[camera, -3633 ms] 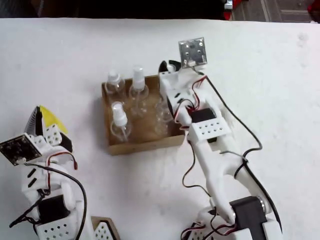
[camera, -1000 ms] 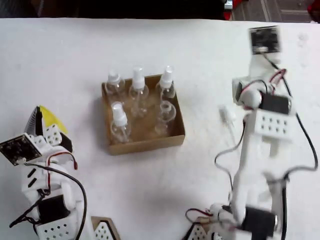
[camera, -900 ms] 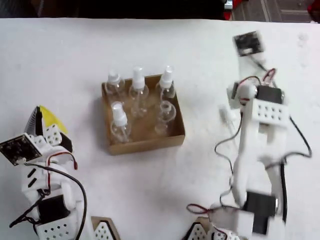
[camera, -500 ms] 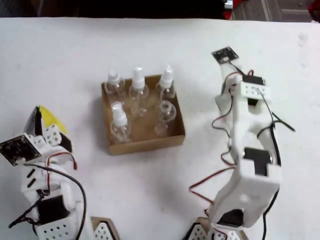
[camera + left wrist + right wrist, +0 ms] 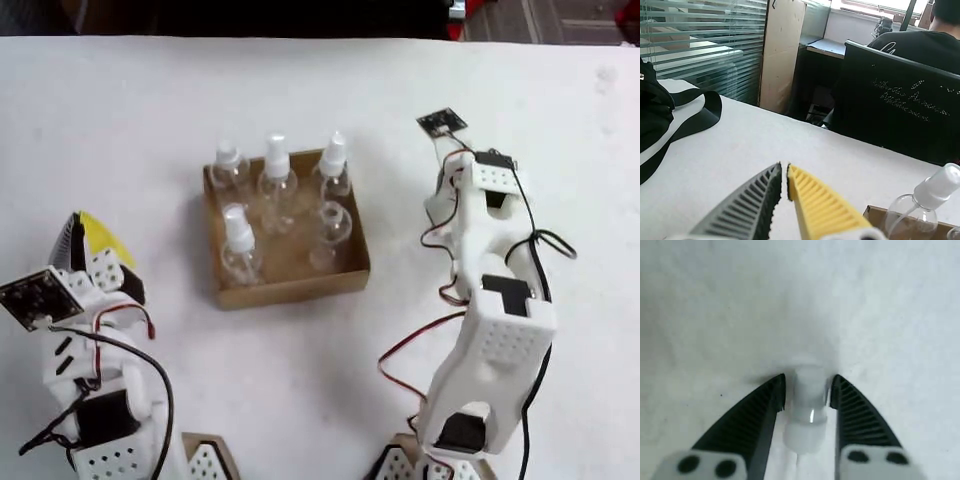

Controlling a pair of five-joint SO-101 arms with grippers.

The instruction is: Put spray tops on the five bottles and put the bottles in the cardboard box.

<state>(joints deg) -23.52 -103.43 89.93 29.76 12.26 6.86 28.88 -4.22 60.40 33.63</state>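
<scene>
The cardboard box [image 5: 290,285] sits mid-table with several clear bottles in it. Three capped bottles stand along its far side, one of them [image 5: 333,168] at the right corner. Another capped bottle [image 5: 240,248] stands front left, and an uncapped bottle [image 5: 330,225] is front right. A white spray top [image 5: 807,407] lies on the table right of the box. My right gripper [image 5: 807,382] is open, with one finger on each side of the top. My left gripper [image 5: 782,167] is shut and holds nothing, at the table's near left [image 5: 76,220]. A capped bottle [image 5: 925,202] shows beyond it.
The right arm [image 5: 478,200] stands between the box and the table's right side, its cables hanging near it. A small cardboard piece [image 5: 205,455] lies at the near edge. A black strap [image 5: 685,120] lies on the table off to one side.
The right arm left the box, where a third capped bottle now stands at the back. It swung out right, then came back and dropped over the loose spray top. The left arm kept still.
</scene>
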